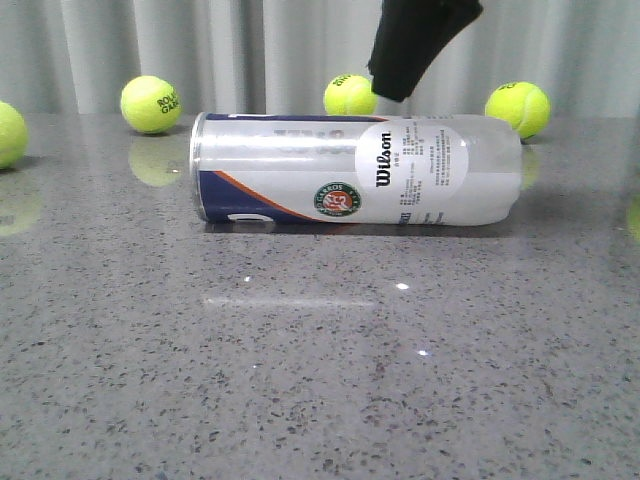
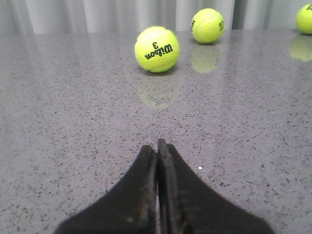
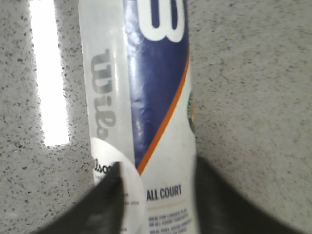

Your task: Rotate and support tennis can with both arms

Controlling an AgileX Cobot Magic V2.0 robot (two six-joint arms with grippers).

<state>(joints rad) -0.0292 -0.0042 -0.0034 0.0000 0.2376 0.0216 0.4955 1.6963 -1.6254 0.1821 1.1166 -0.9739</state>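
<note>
The tennis can [image 1: 355, 170] lies sideways on the tabletop [image 1: 320, 380]. The right jaws [image 3: 156, 195] are above it, half open, gripping nothing; they should close squarely across its middle. The left jaws [image 2: 157, 146] are closed and empty.

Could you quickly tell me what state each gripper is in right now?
Left gripper: shut, holding nothing, over bare table.
Right gripper: open, its fingers above the lying tennis can, not visibly clamped.

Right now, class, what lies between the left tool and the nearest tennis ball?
Nothing: left wrist view shows bare grey table between the shut left tool and the Wilson 3 ball.
</note>
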